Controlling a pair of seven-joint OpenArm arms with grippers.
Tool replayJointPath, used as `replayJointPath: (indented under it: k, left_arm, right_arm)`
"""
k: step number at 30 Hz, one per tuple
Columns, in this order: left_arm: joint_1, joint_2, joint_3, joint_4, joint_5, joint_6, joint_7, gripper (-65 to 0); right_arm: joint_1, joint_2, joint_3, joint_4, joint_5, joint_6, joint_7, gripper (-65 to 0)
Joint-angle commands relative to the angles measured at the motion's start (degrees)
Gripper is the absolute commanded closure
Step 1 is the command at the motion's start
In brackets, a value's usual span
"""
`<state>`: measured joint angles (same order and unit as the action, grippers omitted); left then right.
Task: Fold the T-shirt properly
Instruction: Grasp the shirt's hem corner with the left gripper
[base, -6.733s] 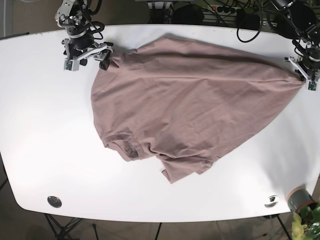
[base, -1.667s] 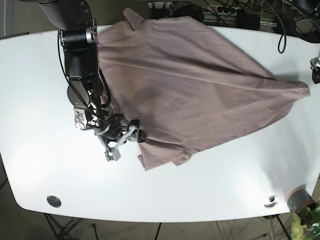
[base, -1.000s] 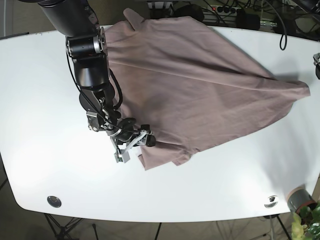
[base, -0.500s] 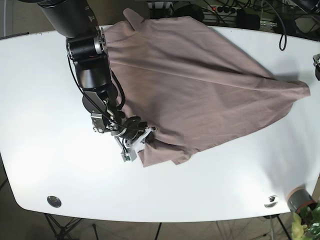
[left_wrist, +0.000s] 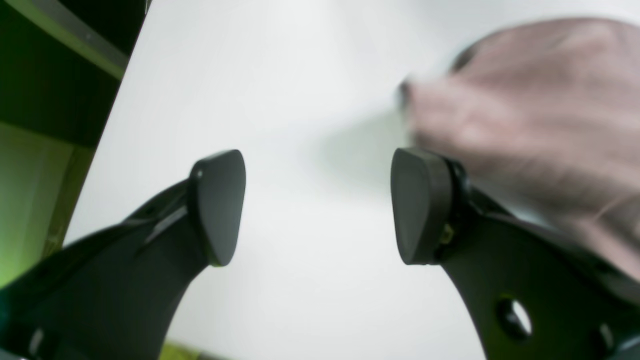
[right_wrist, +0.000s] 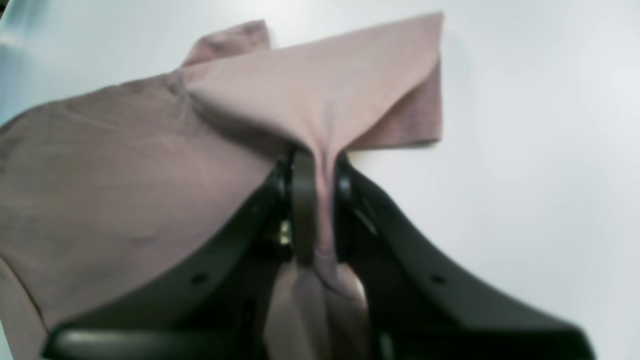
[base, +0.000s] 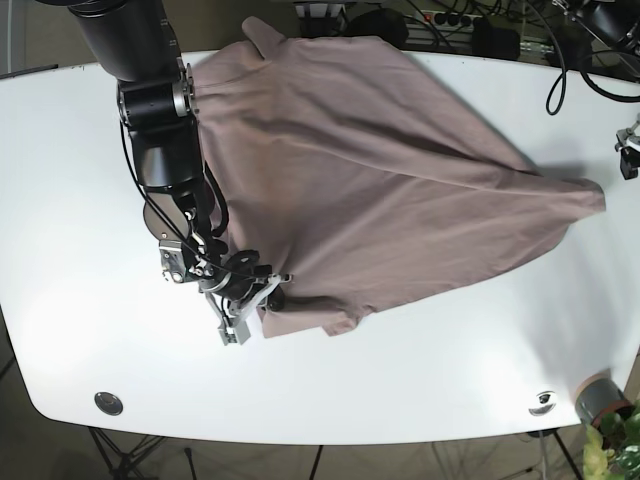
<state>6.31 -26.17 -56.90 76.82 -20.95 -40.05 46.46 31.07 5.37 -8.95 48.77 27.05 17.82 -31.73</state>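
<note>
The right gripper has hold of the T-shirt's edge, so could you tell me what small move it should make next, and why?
Probably draw the pinched edge a little further outward. The right gripper is shut on the T-shirt, which lies bunched near it, while the left gripper is open and empty.

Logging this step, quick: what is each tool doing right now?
Left tool: open, holding nothing.
Right tool: shut on the T-shirt.
</note>
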Motion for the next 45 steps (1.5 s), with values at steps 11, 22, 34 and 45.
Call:
replayJointPath:
  k: [11,22,34,45]
  left_arm:
    - [-8.72,4.94,4.11,0.68,-1.07,0.05,-0.70,-42.9]
    - [-14.97,7.76,5.34,0.41,-0.63,0.80,-0.96,-42.9]
    - [-22.35,5.82,14.05,-14.44,-0.63,4.67,-5.80,-42.9]
    - [-23.93,5.73,19.06,-20.68,-0.72,5.46,-10.37,-42.6]
  right_arm:
    - [-0.43,3.65,2.75,5.60,0.42,0.07,-0.32,-2.2]
    - [-2.54,4.79,6.53,8.41,0.42,0.15,-2.52,-2.2]
    - [-2.54,5.14,6.80,8.41,0.34,0.33,-2.52,-2.2]
    - [-2.63,5.05,6.80,8.41,0.51,0.33,-2.52,-2.2]
